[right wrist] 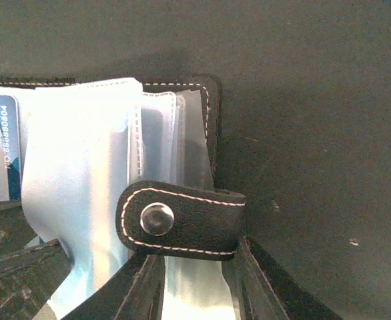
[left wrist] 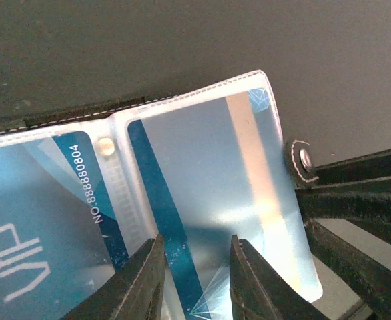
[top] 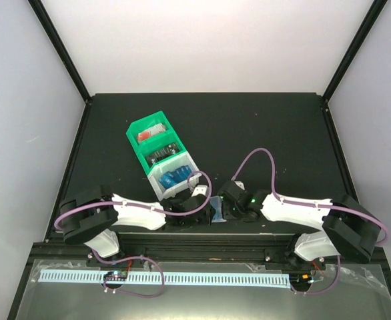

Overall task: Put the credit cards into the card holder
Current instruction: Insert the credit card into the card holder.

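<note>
The black card holder (top: 217,212) lies open between both grippers near the table's front edge. Its clear sleeves face the left wrist camera. One blue credit card (left wrist: 209,180) with a pale stripe sits in the right sleeve, and its lower corner pokes out. A second blue card (left wrist: 35,220) printed VIP fills the left sleeve. My left gripper (left wrist: 195,267) stands open just over the striped card. My right gripper (right wrist: 199,280) stands part open over the holder's cover edge and clear sleeves, right below the strap clasp (right wrist: 182,220).
A green bin (top: 157,137) and a white bin (top: 182,167) stand together behind the left arm; blue cards (top: 172,179) lie in the white one. The right gripper's fingers (left wrist: 355,200) crowd the holder's right edge.
</note>
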Robot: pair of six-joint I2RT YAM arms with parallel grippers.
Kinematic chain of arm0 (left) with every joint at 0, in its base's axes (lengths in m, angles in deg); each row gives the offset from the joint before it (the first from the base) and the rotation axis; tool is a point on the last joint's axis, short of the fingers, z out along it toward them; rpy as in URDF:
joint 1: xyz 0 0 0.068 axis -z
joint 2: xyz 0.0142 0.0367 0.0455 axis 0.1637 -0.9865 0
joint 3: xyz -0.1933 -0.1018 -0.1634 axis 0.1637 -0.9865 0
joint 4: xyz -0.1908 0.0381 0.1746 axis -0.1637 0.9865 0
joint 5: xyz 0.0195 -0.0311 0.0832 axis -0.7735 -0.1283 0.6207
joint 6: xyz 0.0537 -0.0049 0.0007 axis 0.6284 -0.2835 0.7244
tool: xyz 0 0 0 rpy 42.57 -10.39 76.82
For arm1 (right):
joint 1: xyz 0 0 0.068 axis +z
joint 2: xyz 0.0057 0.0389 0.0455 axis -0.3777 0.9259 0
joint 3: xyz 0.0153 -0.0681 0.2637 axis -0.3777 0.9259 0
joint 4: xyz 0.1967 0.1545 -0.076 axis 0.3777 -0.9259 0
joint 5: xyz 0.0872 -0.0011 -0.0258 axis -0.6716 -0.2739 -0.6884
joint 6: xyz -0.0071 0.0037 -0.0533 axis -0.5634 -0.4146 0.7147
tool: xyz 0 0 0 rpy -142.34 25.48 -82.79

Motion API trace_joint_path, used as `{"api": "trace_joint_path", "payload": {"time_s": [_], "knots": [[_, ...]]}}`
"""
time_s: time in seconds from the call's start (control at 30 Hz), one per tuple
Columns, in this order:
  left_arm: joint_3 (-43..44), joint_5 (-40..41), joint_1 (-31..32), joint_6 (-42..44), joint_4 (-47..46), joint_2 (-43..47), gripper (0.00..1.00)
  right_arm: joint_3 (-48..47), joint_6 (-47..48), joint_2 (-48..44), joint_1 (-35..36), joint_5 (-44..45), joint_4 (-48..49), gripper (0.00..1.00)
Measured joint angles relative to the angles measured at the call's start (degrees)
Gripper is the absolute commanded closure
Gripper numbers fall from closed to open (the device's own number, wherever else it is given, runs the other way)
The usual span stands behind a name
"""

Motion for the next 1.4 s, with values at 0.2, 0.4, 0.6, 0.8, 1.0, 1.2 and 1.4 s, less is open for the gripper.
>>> {"api": "trace_joint_path", "payload": {"time_s": [0.2,0.4,0.6,0.8,1.0,1.2,1.4], "knots": [[-2.5,-4.2,-0.9,1.5,-5.9,1.6,0.57,0.0,-1.0,-3.0,0.0,3.1,-3.1,0.62],[-3.7,-6.0,-2.0,3.5,-5.4,8.0,0.48,-3.9,-0.8,-4.5,0.0,7.2,-9.5,0.57],[-4.8,-1.7,-2.7,4.3,4.5,21.5,0.44,-9.0,0.7,-3.9,1.0,11.1,-14.1,0.55],[-10.7,2.3,-4.9,2.3,14.7,35.5,0.46,-15.3,1.3,1.5,6.8,12.5,-15.6,0.5],[-18.6,0.9,-5.7,0.1,18.0,44.1,0.47,-20.9,1.5,12.4,10.5,12.4,-15.5,0.47],[-22.4,-3.0,-6.1,-1.2,14.2,43.0,0.47,-23.1,1.5,18.8,11.1,13.1,-16.1,0.45],[-23.3,-6.9,-6.4,-1.6,7.8,37.0,0.48,-24.4,0.9,22.3,11.3,14.6,-17.1,0.45]]}}
